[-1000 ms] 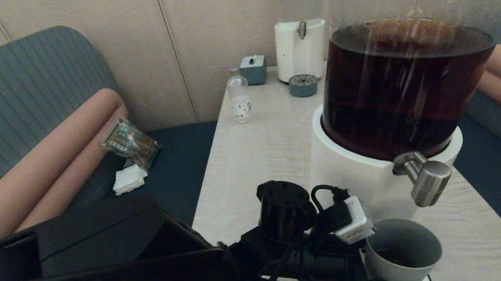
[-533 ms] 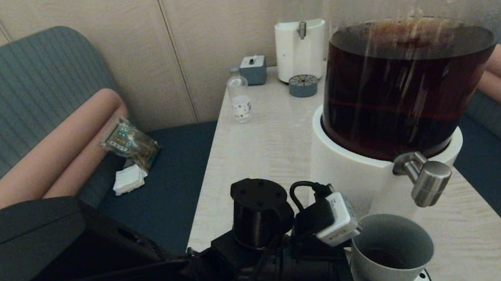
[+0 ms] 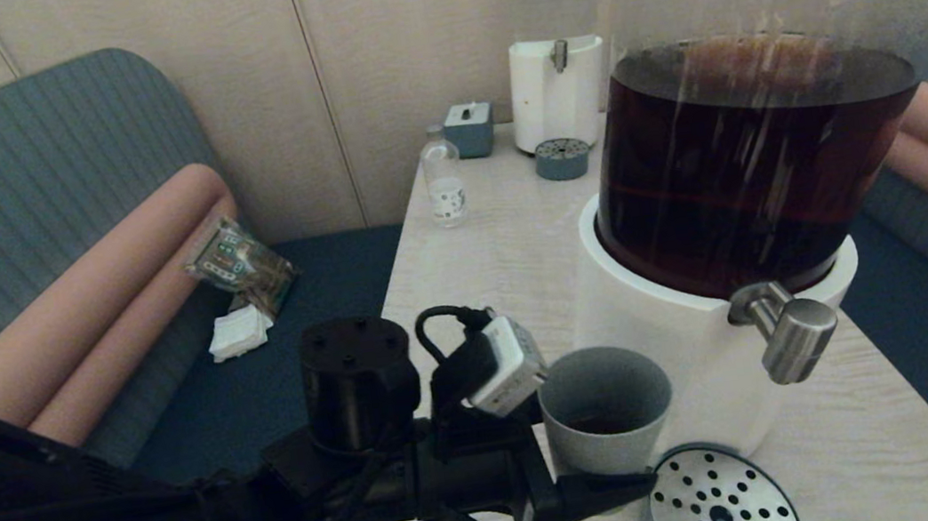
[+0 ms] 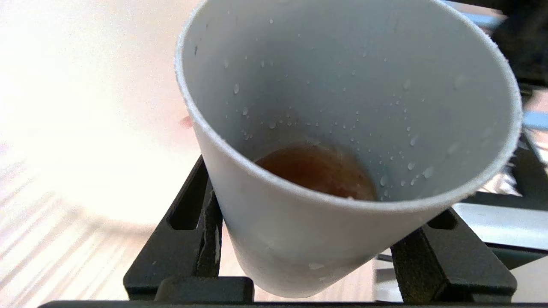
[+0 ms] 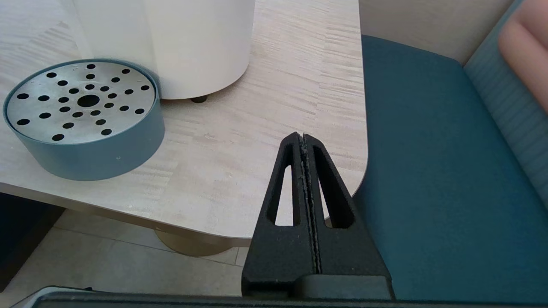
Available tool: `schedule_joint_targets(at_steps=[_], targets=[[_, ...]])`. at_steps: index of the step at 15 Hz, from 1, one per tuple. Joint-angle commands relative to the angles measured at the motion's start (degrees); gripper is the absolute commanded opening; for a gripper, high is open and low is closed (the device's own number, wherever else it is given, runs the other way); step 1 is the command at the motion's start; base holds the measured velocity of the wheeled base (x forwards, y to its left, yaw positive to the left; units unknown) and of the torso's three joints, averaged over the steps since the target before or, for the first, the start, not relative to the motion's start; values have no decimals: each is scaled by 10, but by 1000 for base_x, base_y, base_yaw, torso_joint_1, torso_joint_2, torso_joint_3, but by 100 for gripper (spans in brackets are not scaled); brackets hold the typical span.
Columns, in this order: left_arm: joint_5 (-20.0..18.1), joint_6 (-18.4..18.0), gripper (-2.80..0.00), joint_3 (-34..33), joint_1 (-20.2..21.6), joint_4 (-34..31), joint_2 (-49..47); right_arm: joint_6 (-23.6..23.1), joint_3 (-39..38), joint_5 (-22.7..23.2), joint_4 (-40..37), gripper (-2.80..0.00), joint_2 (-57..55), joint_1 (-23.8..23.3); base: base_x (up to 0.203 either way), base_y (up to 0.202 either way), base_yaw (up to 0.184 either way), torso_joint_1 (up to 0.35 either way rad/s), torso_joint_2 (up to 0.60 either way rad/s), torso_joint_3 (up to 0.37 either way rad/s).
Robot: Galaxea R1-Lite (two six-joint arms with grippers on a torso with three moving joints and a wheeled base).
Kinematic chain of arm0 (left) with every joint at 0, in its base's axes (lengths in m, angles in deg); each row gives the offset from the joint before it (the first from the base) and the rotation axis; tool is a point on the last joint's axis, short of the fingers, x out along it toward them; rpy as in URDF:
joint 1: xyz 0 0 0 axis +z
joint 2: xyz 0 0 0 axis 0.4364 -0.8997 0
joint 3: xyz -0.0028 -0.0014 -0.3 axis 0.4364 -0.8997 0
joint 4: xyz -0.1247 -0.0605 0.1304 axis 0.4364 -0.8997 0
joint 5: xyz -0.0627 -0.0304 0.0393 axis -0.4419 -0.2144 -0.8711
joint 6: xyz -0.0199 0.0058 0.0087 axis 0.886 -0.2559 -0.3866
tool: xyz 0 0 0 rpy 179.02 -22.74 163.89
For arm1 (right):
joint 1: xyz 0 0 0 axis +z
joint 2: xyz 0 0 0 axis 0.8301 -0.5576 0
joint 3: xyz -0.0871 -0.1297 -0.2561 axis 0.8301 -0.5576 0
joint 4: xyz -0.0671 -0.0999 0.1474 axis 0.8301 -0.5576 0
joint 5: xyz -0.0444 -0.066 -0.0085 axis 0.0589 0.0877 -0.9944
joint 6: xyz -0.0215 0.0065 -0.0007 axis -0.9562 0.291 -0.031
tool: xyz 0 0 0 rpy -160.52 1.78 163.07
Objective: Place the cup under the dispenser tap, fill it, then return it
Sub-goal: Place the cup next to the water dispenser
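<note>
From the head view, the left gripper (image 3: 587, 482) holds the cup (image 3: 606, 408) upright over the worktop (image 3: 484, 276), left of the dispenser tap (image 3: 787, 330) and beside the perforated drip tray (image 3: 718, 500).

At the left wrist, the jaws clasp the cup (image 4: 342, 149); brown liquid pools at its bottom.

At the right wrist, the right gripper (image 5: 305, 141) has its jaws pressed together near the worktop's edge.

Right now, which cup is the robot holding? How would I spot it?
Find the big dispenser full of dark brown liquid on the pale table. To its left, the left gripper holds the cup: plain grey, tapered, no handle, with a little brown drink inside, unlike the far clear labelled bottle.
</note>
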Motion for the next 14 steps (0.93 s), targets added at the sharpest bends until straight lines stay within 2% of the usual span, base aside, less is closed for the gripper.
schedule_joint_targets(at_steps=[1, 4, 7, 10, 14], targets=[[12, 6, -280, -27, 25, 5, 48, 0, -6, 0, 0, -280, 4, 0, 0, 0, 0, 0, 0, 0], [61, 31, -280, -67, 86, 8, 97, 0, -6, 0, 0, -280, 4, 0, 0, 0, 0, 0, 0, 0], [107, 35, -280, -88, 150, 16, 124, 0, -6, 0, 0, -280, 4, 0, 0, 0, 0, 0, 0, 0], [112, 39, -280, -83, 198, 35, 123, 0, -6, 0, 0, -280, 4, 0, 0, 0, 0, 0, 0, 0], [111, 43, -280, -21, 222, 58, 40, 0, -6, 0, 0, -280, 4, 0, 0, 0, 0, 0, 0, 0]])
